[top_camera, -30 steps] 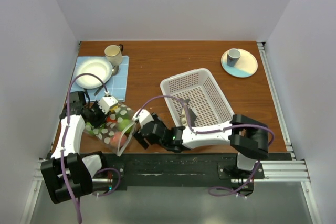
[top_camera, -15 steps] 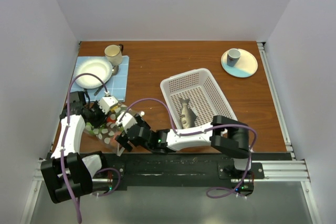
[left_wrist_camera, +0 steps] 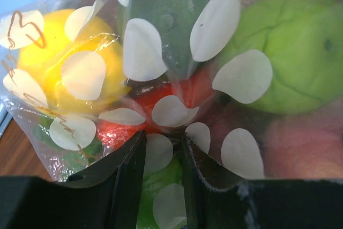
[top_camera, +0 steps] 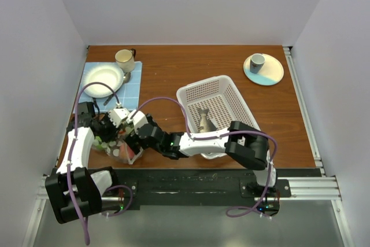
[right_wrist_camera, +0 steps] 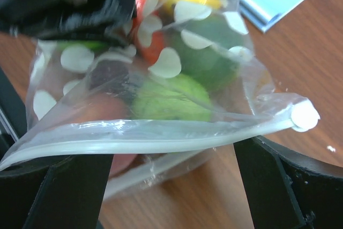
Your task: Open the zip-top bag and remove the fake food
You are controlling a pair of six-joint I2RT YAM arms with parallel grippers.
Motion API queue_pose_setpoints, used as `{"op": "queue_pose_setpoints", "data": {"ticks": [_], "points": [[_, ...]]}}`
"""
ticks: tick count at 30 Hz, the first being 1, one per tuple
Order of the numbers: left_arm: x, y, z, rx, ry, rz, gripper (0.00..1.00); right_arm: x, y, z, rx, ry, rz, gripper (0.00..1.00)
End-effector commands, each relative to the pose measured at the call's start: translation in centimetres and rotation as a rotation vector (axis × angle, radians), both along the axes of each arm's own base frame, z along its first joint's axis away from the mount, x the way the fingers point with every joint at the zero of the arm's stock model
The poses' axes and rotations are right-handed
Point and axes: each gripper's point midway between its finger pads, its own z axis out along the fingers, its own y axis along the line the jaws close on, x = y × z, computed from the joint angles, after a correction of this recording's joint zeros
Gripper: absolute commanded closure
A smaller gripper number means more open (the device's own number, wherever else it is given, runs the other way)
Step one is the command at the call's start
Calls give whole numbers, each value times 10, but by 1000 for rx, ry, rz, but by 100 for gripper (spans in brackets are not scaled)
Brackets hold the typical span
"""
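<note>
Brown wooden table [top_camera: 173, 73] — plain white walls [top_camera: 191, 4]

Clear white-dotted zip-top bag [right_wrist_camera: 177, 60], colourful fake food [left_wrist_camera: 278, 68] inside

The left arm [top_camera: 78, 146] stands up from its base at the near-left corner, with the forearm running along the left side and the wrist [top_camera: 88, 114] bent inward to the right. Its jaws are pinched together on a fold of the zip-top bag [left_wrist_camera: 177, 52]. The right arm [top_camera: 202, 143] is folded sharply at the elbow [top_camera: 250, 147] and lies stretched low to the left along the near edge. Its jaws stand wide apart, one either side of the bag's zip strip [right_wrist_camera: 161, 138], seemingly without gripping it.
</note>
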Motion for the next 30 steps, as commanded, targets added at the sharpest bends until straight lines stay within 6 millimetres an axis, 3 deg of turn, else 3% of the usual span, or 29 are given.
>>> {"op": "queue_pose_setpoints", "data": {"ticks": [1, 4, 8, 18, 24, 28, 30], "points": [[-3, 0, -6, -3, 12, -11, 62, 7, 30, 28, 136, 16, 7, 7], [-3, 0, -8, -4, 16, -10, 62, 3, 38, 25, 162, 40, 29, 8], [-4, 0, -9, -2, 15, -11, 62, -2, 42, 7, 152, 88, 42, 10], [-4, -2, -8, -11, 14, -13, 62, -9, 28, -31, 90, 138, 33, 20], [-3, -1, -3, 1, -1, -19, 62, -13, 22, -55, 33, 165, 31, 20], [-3, 0, -1, 1, -2, -18, 62, -15, 17, -53, 41, 166, 33, 28], [-3, -1, -1, 0, 0, -18, 62, -15, 14, -33, 63, 147, 39, 35]]}}
